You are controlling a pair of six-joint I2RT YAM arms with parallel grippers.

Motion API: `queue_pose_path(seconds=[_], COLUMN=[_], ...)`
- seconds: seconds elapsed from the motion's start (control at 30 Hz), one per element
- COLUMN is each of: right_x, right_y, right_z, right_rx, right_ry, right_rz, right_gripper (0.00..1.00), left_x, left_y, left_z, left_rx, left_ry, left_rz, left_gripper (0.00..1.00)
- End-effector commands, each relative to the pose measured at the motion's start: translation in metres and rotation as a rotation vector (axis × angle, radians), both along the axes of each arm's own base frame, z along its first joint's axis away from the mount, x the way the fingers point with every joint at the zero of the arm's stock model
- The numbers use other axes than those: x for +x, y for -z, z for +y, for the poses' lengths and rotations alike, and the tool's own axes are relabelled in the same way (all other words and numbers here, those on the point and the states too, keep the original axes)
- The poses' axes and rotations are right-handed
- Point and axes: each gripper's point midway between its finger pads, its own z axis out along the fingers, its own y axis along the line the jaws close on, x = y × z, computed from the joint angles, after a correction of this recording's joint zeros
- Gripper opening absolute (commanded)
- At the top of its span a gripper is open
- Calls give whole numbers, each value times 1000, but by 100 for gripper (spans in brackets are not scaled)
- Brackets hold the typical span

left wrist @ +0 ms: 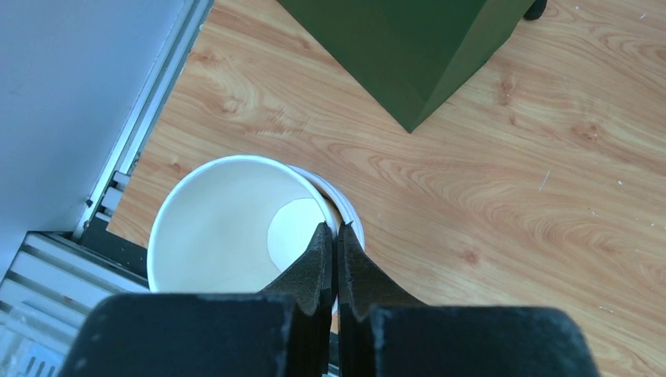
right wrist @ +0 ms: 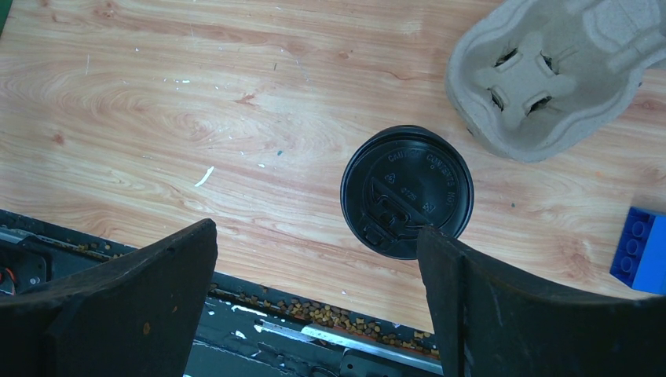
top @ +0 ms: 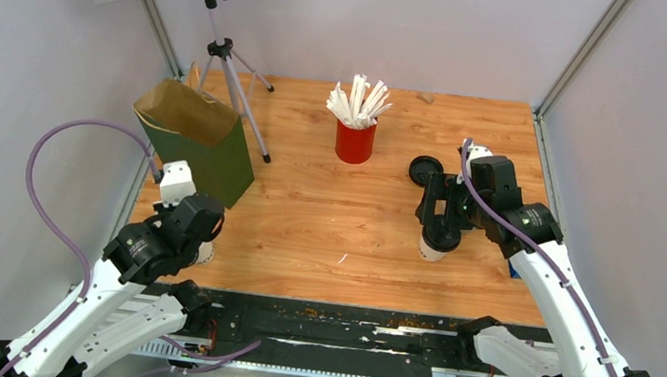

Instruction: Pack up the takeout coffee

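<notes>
The takeout coffee [top: 436, 241], a small white cup with a black lid, stands on the wooden table at the right. In the right wrist view its lid [right wrist: 407, 191] is seen from above. My right gripper [right wrist: 316, 236] is open and empty above it; the lid lies close to the right finger [right wrist: 471, 290], off the middle of the gap. The green paper bag [top: 194, 141] stands open at the back left. My left gripper [left wrist: 336, 232] is shut on the rim of a lidless white cup [left wrist: 220, 228] near the table's front left corner, one finger inside and one outside.
A red cup of white sticks [top: 354, 139] stands at the back middle. A loose black lid [top: 425, 170] lies behind the coffee. A pulp cup carrier [right wrist: 550, 71] and a blue brick [right wrist: 640, 247] lie right of the coffee. A tripod [top: 229, 75] stands by the bag.
</notes>
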Motion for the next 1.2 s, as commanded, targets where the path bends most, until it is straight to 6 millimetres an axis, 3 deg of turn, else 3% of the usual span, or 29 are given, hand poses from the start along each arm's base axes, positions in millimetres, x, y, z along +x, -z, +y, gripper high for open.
queue_pose_path(seconds=[0.0, 0.3, 0.37, 0.43, 0.57, 0.83, 1.17], right_x=[5, 5, 5, 5, 5, 6, 5], right_y=[-13, -8, -8, -8, -8, -10, -24], right_z=[3, 3, 3, 3, 4, 6, 3], right_rx=[35, 32, 31, 33, 38, 42, 24], right_ry=[6, 5, 4, 3, 0, -8, -25], right_rz=[-54, -45, -46, -47, -48, -53, -78], right_gripper=[98, 99, 98, 98, 99, 99, 99], left_x=[8, 11, 12, 12, 12, 12, 5], left_y=[-18, -22, -23, -26, -32, -60, -114], left_z=[0, -3, -3, -3, -2, -3, -7], left_rx=[-12, 9, 13, 15, 18, -19, -132], left_ry=[-12, 0, 1, 5, 2, 8, 64], left_rz=[-57, -45, -43, -44, -47, -85, -193], left_gripper=[0, 12, 10, 1, 0, 0, 1])
